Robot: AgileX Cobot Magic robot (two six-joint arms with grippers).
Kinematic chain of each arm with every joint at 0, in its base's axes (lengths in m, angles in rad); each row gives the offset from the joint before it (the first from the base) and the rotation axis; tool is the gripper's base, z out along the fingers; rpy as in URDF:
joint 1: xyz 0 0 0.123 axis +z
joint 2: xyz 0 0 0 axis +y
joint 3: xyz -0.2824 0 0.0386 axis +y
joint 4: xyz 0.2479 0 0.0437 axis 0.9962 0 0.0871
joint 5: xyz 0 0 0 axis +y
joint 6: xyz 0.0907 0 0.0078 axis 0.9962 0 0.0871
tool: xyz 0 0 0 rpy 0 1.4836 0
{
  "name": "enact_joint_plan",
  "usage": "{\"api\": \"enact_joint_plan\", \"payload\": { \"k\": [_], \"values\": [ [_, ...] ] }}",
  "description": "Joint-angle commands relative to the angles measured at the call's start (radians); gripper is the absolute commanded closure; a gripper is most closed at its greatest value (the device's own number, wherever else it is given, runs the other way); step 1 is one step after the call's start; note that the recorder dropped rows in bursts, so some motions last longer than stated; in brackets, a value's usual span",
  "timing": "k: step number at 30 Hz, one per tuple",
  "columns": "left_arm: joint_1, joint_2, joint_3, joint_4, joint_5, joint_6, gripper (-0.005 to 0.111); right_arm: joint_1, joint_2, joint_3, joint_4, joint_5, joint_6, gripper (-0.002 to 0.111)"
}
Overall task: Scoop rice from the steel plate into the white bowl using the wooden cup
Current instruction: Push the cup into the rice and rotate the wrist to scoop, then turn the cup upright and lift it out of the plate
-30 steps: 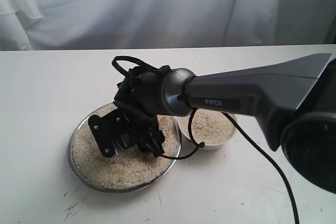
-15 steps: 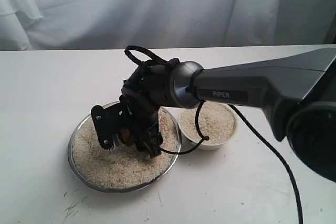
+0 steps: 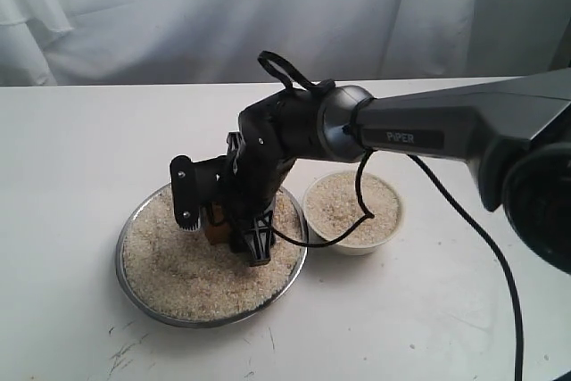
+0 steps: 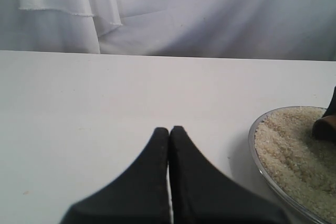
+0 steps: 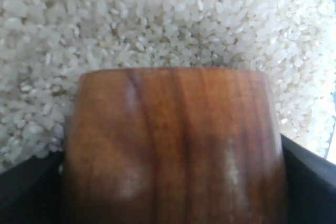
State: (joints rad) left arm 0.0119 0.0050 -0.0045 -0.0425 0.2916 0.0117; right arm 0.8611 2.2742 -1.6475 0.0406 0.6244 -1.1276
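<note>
The steel plate (image 3: 134, 287) lies at the table's front left, filled with rice (image 3: 196, 278). My right gripper (image 3: 219, 220) hangs over the plate's right half, shut on the wooden cup (image 3: 214, 225), which is mostly hidden between the black fingers. In the right wrist view the cup (image 5: 176, 145) fills the lower frame, its far end at the rice (image 5: 157, 19). The white bowl (image 3: 352, 243) stands just right of the plate and holds rice. My left gripper (image 4: 169, 129) is shut with nothing in it, over bare table beside the plate's rim (image 4: 257, 150).
A white cloth backdrop (image 3: 268, 15) hangs behind the white table (image 3: 80, 140). The right arm's black cable (image 3: 446, 211) trails over the table to the right of the bowl. The right arm spans the bowl from the right side.
The right gripper with the cup has stayed in place over the plate, and the wrist has turned. The plate and bowl have stayed in place.
</note>
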Motion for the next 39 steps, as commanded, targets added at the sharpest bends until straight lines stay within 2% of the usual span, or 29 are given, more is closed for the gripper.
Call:
{"api": "enact_joint_plan", "payload": {
  "k": [1, 10, 19, 39],
  "values": [
    [-0.002, -0.005, 0.005, -0.001, -0.006, -0.001, 0.107, -0.014, -0.002, 0.004, 0.155, 0.018, -0.095, 0.108],
    [-0.002, -0.005, 0.005, -0.001, -0.006, -0.003, 0.107, -0.052, -0.002, 0.004, 0.228, 0.036, -0.125, 0.108],
    [-0.002, -0.005, 0.005, -0.001, -0.006, -0.001, 0.107, -0.102, -0.002, 0.004, 0.442, 0.062, -0.267, 0.108],
    [-0.002, -0.005, 0.005, -0.001, -0.006, -0.001, 0.107, -0.104, 0.000, 0.004, 0.628, 0.097, -0.362, 0.108]
  ]
}}
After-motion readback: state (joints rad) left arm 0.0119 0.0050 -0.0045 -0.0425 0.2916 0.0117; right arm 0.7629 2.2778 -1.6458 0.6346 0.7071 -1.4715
